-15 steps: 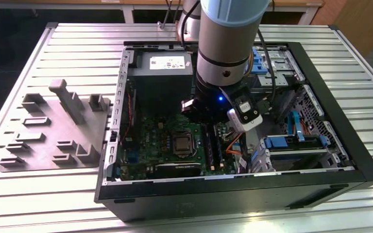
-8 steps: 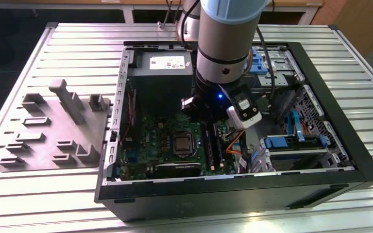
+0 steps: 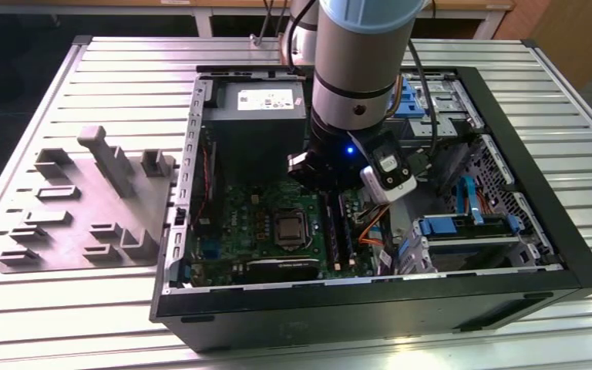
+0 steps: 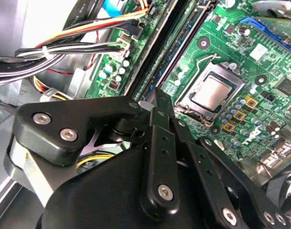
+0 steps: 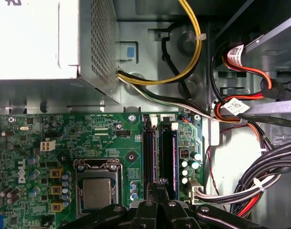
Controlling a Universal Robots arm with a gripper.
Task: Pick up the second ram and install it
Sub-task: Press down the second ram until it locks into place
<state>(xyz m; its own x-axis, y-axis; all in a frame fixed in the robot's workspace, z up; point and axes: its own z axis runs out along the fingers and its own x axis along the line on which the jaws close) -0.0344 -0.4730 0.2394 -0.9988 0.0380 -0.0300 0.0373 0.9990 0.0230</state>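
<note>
Hovering low inside the open computer case (image 3: 573, 270), my pincer (image 5: 161, 187) has its fingers drawn together with nothing between them, tips just above the second ram (image 5: 167, 155). That stick sits upright in its slot directly beneath, beside another stick. Beyond lie the processor (image 5: 96, 193) and grey power supply (image 5: 50, 43).

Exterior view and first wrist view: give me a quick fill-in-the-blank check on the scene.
1. The grey fixture tray lies on the exterior view's ___ of the computer case.
2. In the first wrist view, the gripper is over the motherboard's long black ___ rails.
3. A ___ cable loops from the power supply.

Missing: left; slot; yellow
</note>
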